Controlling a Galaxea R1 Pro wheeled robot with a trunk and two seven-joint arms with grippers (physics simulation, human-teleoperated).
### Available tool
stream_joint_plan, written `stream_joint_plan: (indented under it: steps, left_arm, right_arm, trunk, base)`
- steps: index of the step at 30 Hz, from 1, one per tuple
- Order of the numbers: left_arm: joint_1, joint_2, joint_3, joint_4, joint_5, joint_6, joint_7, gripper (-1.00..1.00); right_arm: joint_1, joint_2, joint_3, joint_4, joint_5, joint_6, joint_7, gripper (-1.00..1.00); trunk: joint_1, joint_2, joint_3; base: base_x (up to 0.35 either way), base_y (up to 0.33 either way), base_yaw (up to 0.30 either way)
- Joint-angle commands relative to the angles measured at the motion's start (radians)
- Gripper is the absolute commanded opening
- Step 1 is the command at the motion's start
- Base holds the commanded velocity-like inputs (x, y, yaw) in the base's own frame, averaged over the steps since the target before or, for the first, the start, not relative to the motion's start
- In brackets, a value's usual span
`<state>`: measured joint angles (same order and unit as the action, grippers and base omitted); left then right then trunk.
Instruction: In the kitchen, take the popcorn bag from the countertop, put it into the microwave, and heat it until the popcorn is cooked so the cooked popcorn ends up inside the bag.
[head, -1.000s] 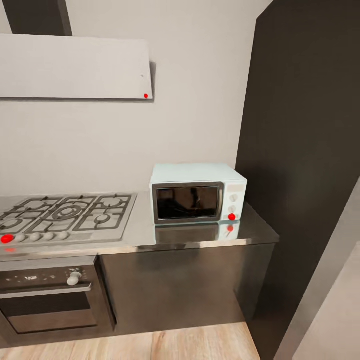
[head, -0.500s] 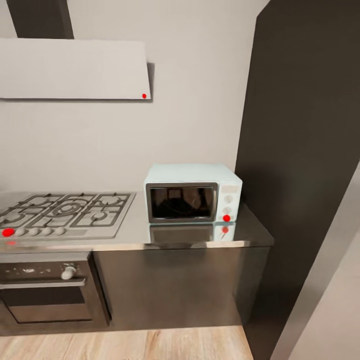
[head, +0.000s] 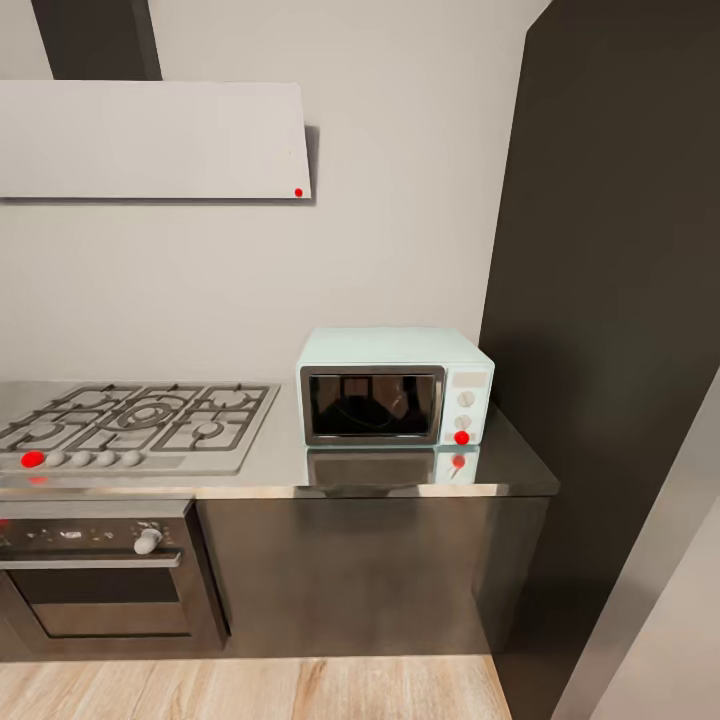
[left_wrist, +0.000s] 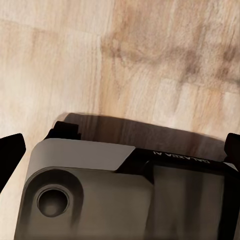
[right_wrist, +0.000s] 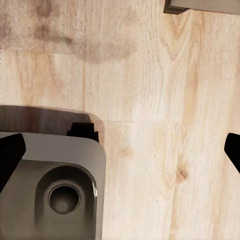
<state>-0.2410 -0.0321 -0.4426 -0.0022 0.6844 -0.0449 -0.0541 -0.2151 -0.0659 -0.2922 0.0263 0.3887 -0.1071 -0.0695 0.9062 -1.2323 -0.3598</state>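
Approach phase, by the look of it: facing the microwave (head: 395, 386) from a little way off, with the bag yet to be found. Best done by turning the head and base along the tabletop (head: 280, 470) to search for the popcorn bag before closing in, since no bag shows on the stretch in view. Worth keeping both arms tucked low while rolling, clear of the dark cabinet fronts (head: 350, 570) and the tall dark panel (head: 620, 300) at the right end. Microwave standing near the right end of the tabletop, back against the wall, door shut; dark glass, some dim reflection behind it, contents not readable. Hob (head: 140, 425) to the left, oven (head: 95, 580) beneath it, also shut. Left gripper (left_wrist: 120, 145) and right gripper (right_wrist: 120, 150) both pointing down at the wooden floor (right_wrist: 150, 75), dark fingertips at opposite borders of each wrist view, so spread wide and holding nothing.
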Motion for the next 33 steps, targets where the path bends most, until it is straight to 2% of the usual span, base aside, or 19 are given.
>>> stream_joint_plan:
  steps: [1, 8, 11, 13, 15, 16, 17, 18, 20, 21, 22, 23, 25, 27, 28, 31, 33]
  left_arm:
    - [-0.001, 0.0, -0.008, 0.002, 0.011, -0.004, -0.004, 1.0]
    - [-0.001, 0.0, -0.008, 0.002, 0.011, -0.004, -0.004, 1.0]
    - [-0.001, -0.001, -0.009, 0.002, 0.011, -0.004, -0.004, 1.0]
    - [-0.001, -0.001, -0.01, 0.002, 0.011, -0.004, -0.004, 1.0]
    - [-0.001, -0.002, -0.01, 0.002, 0.011, -0.004, -0.004, 1.0]
    - [-0.001, -0.002, -0.01, 0.002, 0.011, -0.004, -0.004, 1.0]
    - [-0.001, -0.002, -0.01, 0.002, 0.011, -0.004, -0.004, 1.0]
    - [-0.001, -0.002, -0.01, 0.002, 0.011, -0.004, -0.004, 1.0]
    - [-0.001, -0.002, -0.01, 0.002, 0.011, -0.004, -0.004, 1.0]
    - [-0.001, -0.003, -0.01, 0.002, 0.01, -0.004, -0.004, 1.0]
    - [-0.001, -0.003, -0.01, 0.002, 0.01, -0.004, -0.004, 1.0]
    - [-0.001, -0.003, -0.01, 0.002, 0.01, -0.004, -0.004, 1.0]
    - [-0.001, -0.003, -0.01, 0.002, 0.01, -0.004, -0.004, 1.0]
    - [-0.001, -0.003, -0.01, 0.002, 0.01, -0.004, -0.004, 1.0]
    - [-0.001, -0.003, -0.01, 0.002, 0.009, -0.004, -0.004, 1.0]
    - [-0.001, -0.003, -0.01, 0.002, 0.009, -0.005, -0.004, 1.0]
    - [-0.001, -0.003, -0.01, 0.002, 0.009, -0.006, -0.004, 1.0]
  right_arm:
    - [-0.001, 0.0, -0.008, 0.003, 0.011, -0.005, -0.004, 1.0]
    - [-0.001, 0.008, -0.009, 0.003, 0.009, -0.005, 0.003, 1.0]
    - [-0.001, 0.05, -0.011, 0.003, 0.01, -0.007, 0.012, 1.0]
    - [-0.001, 0.07, -0.012, -0.006, 0.011, -0.005, 0.014, 1.0]
    - [-0.001, 0.092, -0.012, -0.065, 0.011, 0.001, 0.015, 1.0]
    - [-0.001, 0.115, -0.011, -0.154, 0.011, 0.017, 0.016, 1.0]
    - [-0.001, 0.127, -0.011, -0.229, 0.01, 0.05, 0.017, 1.0]
    - [-0.001, 0.139, -0.01, -0.336, 0.008, 0.116, 0.025, 1.0]
    - [-0.001, 0.152, -0.01, -0.483, 0.005, 0.216, 0.058, 1.0]
    - [-0.001, 0.163, -0.01, -0.583, 0.004, 0.287, 0.098, 1.0]
    - [-0.001, 0.169, -0.01, -0.644, 0.003, 0.333, 0.127, 1.0]
    - [0.001, 0.176, -0.01, -0.771, 0.002, 0.455, 0.183, 1.0]
    - [-0.029, 0.18, -0.01, -0.898, 0.0, 0.605, 0.209, 1.0]
    - [-0.058, 0.183, -0.009, -0.988, -0.002, 0.69, 0.215, 1.0]
    - [-0.08, 0.185, -0.009, -1.078, -0.003, 0.767, 0.224, 1.0]
    - [-0.113, 0.188, -0.005, -1.255, -0.004, 0.91, 0.269, 1.0]
    - [-0.14, 0.192, 0.014, -1.347, -0.004, 0.996, 0.299, 1.0]
  trunk:
    - [0.0, -0.001, -0.001]
    - [0.0, -0.001, -0.001]
    - [0.0, -0.001, -0.001]
    - [0.0, -0.001, -0.001]
    - [0.0, -0.001, -0.001]
    - [0.0, -0.001, -0.001]
    - [0.0, -0.001, -0.001]
    - [0.0, -0.001, -0.001]
    - [0.0, -0.001, -0.001]
    - [0.0, -0.001, -0.001]
    - [0.0, -0.001, -0.001]
    - [0.0, -0.001, -0.001]
    - [0.0, -0.001, -0.001]
    - [0.0, -0.001, -0.001]
    - [0.0, -0.001, -0.001]
    - [0.0, -0.001, -0.001]
    - [0.0, -0.001, -0.001]
  base:
    - [0.0, 0.0, 0.0]
    - [0.0, 0.0, 0.0]
    - [0.0, 0.0, 0.0]
    - [0.0, 0.0, 0.0]
    - [0.0, 0.0, 0.0]
    - [0.0, 0.0, 0.0]
    - [0.0, 0.0, 0.0]
    - [0.0, 0.0, 0.0]
    - [0.0, 0.0, 0.0]
    - [0.0, 0.0, 0.0]
    - [0.0, 0.0, 0.0]
    - [0.0, 0.0, 0.0]
    - [0.0, 0.0, 0.0]
    - [0.0, 0.0, 0.0]
    - [0.0, 0.0, 0.0]
    - [0.0, 0.0, 0.0]
    - [0.0, 0.0, 0.0]
